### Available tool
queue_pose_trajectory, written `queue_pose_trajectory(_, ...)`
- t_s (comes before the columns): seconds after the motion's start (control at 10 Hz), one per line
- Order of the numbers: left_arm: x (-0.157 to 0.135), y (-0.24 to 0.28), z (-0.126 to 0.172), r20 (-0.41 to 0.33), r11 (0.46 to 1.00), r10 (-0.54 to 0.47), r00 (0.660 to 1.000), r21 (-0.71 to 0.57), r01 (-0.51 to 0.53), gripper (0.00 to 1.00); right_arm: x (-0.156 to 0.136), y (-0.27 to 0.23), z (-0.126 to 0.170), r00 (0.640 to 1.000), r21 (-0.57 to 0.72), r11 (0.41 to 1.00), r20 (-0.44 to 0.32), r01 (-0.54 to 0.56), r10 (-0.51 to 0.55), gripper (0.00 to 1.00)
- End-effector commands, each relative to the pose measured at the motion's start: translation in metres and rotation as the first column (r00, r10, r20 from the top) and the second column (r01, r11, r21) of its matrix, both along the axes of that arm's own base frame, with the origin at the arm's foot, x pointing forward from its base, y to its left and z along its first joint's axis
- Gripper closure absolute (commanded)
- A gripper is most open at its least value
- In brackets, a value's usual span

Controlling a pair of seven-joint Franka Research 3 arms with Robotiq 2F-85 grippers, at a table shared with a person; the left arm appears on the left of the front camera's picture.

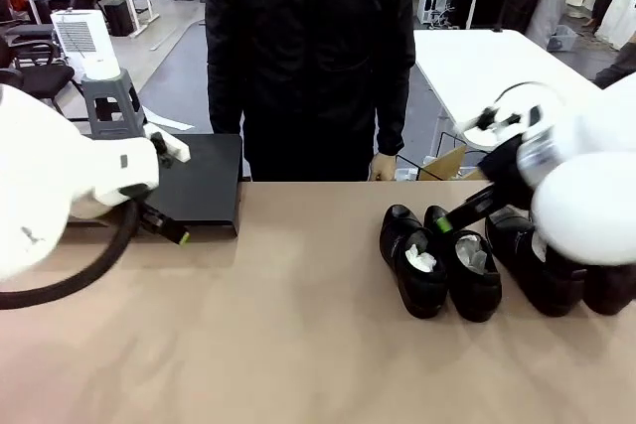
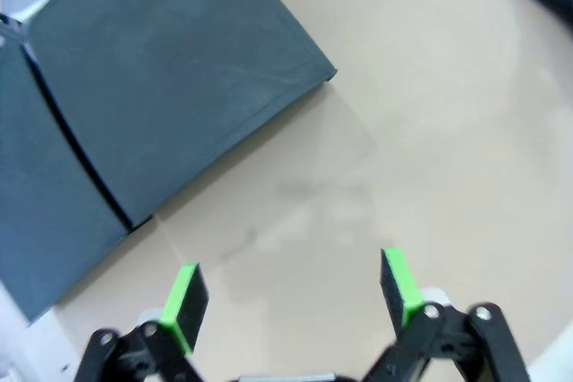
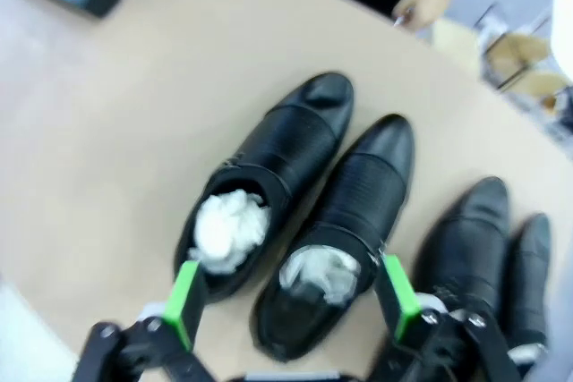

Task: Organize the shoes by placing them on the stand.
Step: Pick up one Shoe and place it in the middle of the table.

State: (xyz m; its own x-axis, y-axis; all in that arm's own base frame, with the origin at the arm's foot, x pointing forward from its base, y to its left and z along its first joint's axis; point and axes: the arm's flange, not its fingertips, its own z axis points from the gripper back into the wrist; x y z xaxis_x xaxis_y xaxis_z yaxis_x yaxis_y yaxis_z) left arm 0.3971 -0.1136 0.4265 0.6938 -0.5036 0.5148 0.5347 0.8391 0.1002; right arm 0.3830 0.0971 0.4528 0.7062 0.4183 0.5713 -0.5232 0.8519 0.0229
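Left hand [image 2: 291,291]: fingers apart, holding nothing, over bare surface [image 1: 298,345] just beside the stand [image 1: 204,181], mid-left of the front frame. The visible stand top carries no shoes; the arm hides part of it. All 4 shoes [image 1: 412,260] sit side by side on the surface, from center-right to the right edge. Right hand [image 3: 291,297]: fingers apart, above the left pair, gripping nothing. Judgement: 0 of 4 placed, 4 to go.
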Motion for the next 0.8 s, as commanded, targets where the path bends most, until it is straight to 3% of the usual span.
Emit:
queue_pose_trajectory(0.0,0.002,0.038,0.036,-0.062,0.996,-0.049,0.997,-0.081,0.044,0.0,-0.002,-0.052,0.025,0.998,0.061,0.998,-0.056,-0.03,0.033,0.0)
queue_pose_trajectory(0.3,0.021,0.096,0.063,-0.12,0.973,-0.048,0.992,-0.232,0.019,0.0,0.005,-0.133,0.038,0.99,0.235,0.972,-0.137,0.019,0.014,0.0)
queue_pose_trajectory(0.7,0.019,0.15,0.071,-0.164,0.921,-0.098,0.982,-0.389,0.027,0.0,0.0,-0.198,0.035,0.99,0.372,0.928,-0.142,0.033,0.022,0.0)
